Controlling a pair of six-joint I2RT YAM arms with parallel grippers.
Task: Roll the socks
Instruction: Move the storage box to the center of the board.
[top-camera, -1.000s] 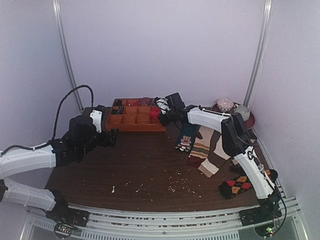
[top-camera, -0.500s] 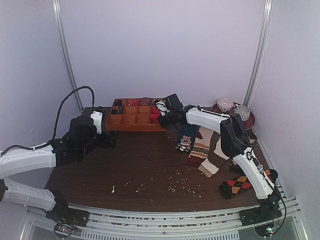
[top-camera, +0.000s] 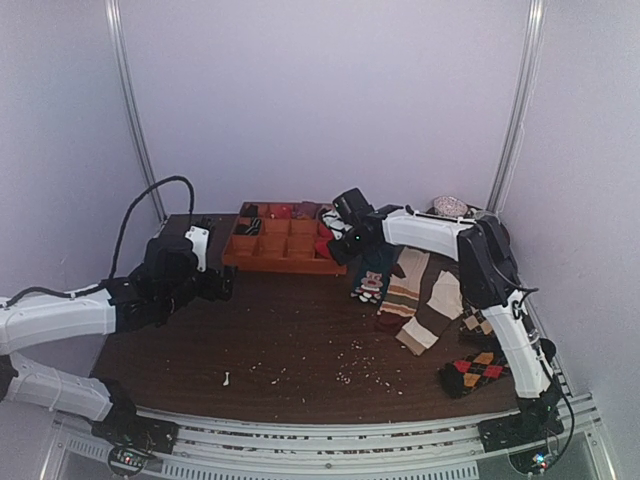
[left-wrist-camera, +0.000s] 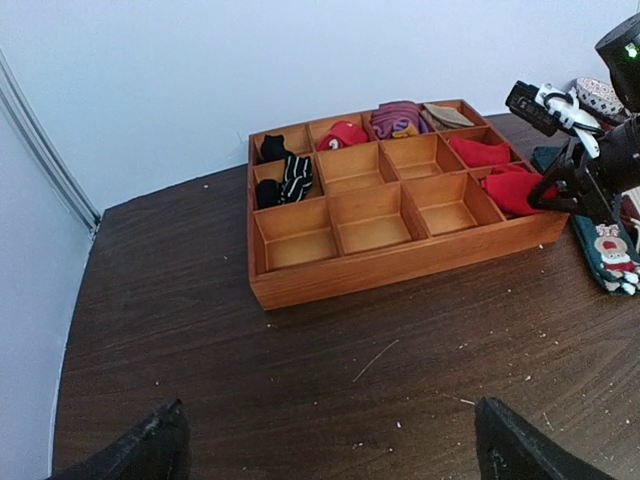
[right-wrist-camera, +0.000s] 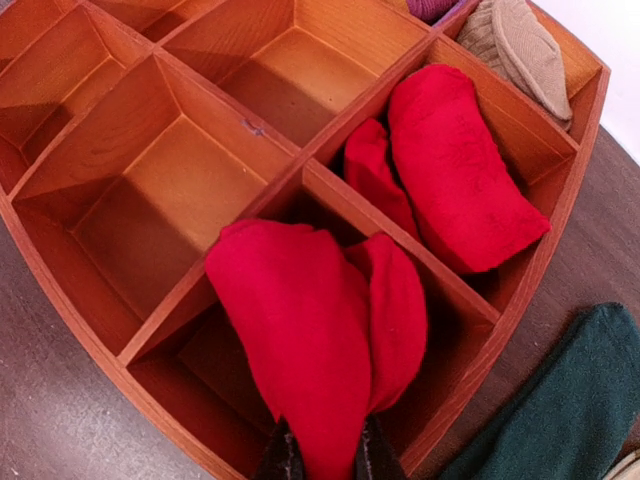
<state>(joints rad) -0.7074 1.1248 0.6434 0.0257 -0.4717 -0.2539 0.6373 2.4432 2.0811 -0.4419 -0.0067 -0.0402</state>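
Your right gripper (right-wrist-camera: 320, 455) pinches the socks (right-wrist-camera: 300, 330), a rolled red bundle, over the 4 o'clock compartment of the tray (right-wrist-camera: 330, 185). Rolling looks done; only release is left. Your left gripper (left-wrist-camera: 335, 448) hangs spread wide.

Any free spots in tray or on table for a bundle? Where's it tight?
Tray: front row's three left compartments and middle row's two centre ones are bare. Table: open wood in front of the tray, only crumbs. Crowded: tray's back row and right column, where the right gripper holds the red socks; flat socks lie along the table's right.
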